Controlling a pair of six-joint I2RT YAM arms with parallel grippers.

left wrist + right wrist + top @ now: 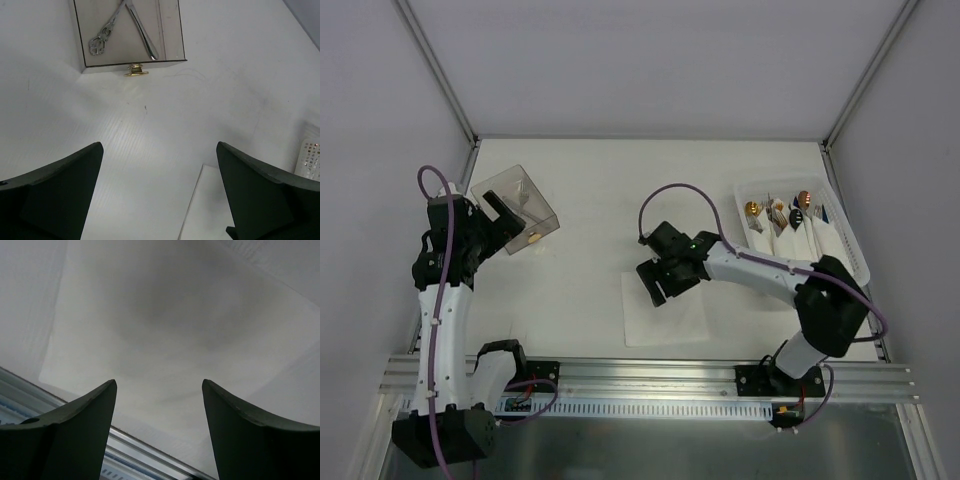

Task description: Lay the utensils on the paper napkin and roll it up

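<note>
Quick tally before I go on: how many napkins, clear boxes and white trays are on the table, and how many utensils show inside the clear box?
Napkin: 1
Clear box: 1
White tray: 1
Utensils showing in the box: 2
Total: 5
The tray's contents are too small to count.

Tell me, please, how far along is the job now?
Done: the napkin lies flat on the table, nothing on it. In hand: nothing; the left gripper and right gripper are both open and empty. To do: the cutlery is in the clear box, so placing and rolling remain.
</note>
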